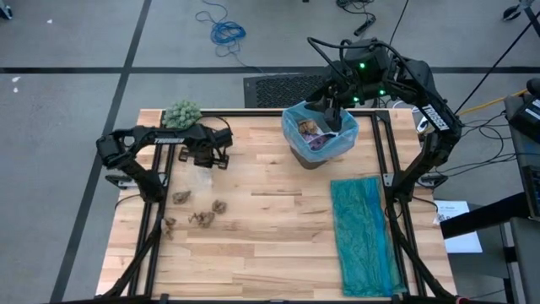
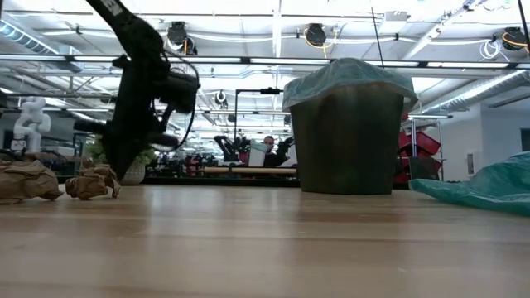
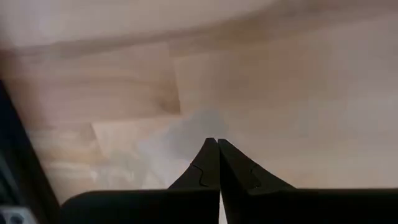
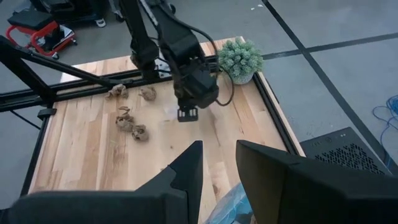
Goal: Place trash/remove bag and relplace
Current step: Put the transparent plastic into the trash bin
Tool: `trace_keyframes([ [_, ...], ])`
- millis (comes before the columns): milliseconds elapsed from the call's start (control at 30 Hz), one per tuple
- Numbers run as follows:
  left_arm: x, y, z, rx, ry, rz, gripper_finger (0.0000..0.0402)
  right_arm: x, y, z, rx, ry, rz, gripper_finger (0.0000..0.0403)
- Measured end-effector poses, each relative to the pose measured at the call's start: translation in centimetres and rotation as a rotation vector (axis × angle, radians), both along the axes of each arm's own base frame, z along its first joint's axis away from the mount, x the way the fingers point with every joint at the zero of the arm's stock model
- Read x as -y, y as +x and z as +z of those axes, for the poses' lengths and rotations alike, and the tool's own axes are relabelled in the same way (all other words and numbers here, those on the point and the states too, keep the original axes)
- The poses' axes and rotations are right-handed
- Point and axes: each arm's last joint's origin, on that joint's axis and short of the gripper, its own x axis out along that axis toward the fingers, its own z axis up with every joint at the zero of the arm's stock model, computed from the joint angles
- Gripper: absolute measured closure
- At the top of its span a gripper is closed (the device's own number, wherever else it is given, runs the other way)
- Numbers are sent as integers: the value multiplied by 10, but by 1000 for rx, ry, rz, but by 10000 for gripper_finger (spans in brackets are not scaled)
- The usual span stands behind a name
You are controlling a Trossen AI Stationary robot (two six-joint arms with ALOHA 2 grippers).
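Left gripper (image 1: 202, 171), fingers pressed together, hangs over the wooden table (image 1: 270, 228) at left. Right gripper (image 1: 332, 118) (fingers apart, nothing visibly held) sits upper right above the light-blue crinkly bag (image 1: 297, 127) lining the bin; brown crumpled scraps (image 1: 201, 219) lie lower left.

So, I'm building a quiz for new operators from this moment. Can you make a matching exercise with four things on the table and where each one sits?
Things:
1. bin
2. green plant
3. brown paper wads
4. teal bag

Places:
A. flat on the wood, on the right arm's side
B. far corner on the left arm's side
C. far edge, under the right tool
D. scattered on the wood, nearer than the shut left tool

Pairs: 1-C, 2-B, 3-D, 4-A
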Motion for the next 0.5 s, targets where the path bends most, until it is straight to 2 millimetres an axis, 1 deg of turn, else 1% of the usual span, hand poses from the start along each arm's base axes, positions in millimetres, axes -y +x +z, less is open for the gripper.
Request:
trace_keyframes([
  [100,-6,-3,-14,12,-56,16,402,0,0,0,1,0,0,315],
  [167,-6,-3,-21,13,-80,22,402,0,0,0,1,1,1,315],
  [267,-6,1,-26,54,-101,20,401,-2,0,0,1,0,4,319],
  [333,-7,14,-26,169,-86,15,402,-2,0,0,1,1,8,323],
  [500,-7,48,-14,409,-27,-25,401,-3,1,0,-1,-16,22,333],
])
